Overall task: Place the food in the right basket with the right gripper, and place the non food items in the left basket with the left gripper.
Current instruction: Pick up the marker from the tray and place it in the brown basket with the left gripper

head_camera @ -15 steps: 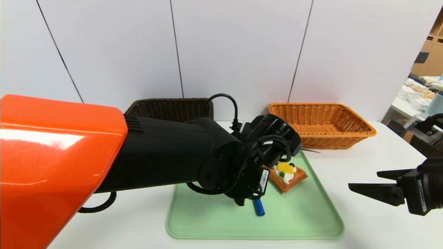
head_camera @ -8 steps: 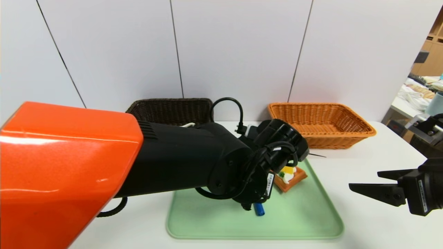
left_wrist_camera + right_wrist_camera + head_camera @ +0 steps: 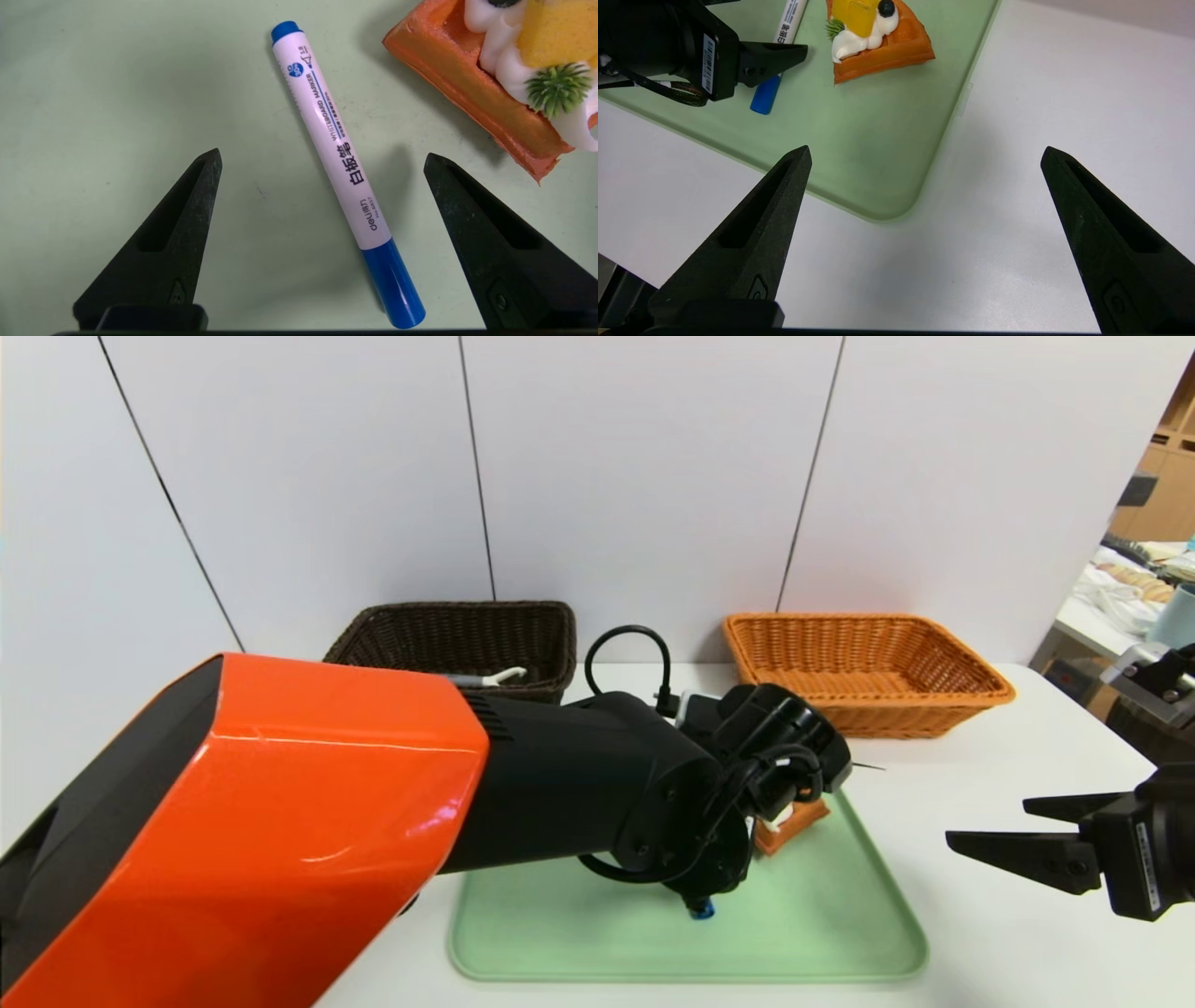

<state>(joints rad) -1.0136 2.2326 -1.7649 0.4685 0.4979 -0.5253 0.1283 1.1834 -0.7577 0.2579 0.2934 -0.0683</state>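
The marker [image 3: 334, 149] is white (lettered in black and blue) with blue ends. The waffle [image 3: 467, 88] is orange-brown, topped white, yellow and green.

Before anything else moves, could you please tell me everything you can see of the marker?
The marker is slim, with a glossy white barrel, a blue cap and a blue tip at the other end. Black and blue print, including "WHITEBOARD MARKER", runs along it. It looks like plastic. It lies flat on the green tray, beside the waffle, not touching it. The left gripper stands open around it, not gripping it.
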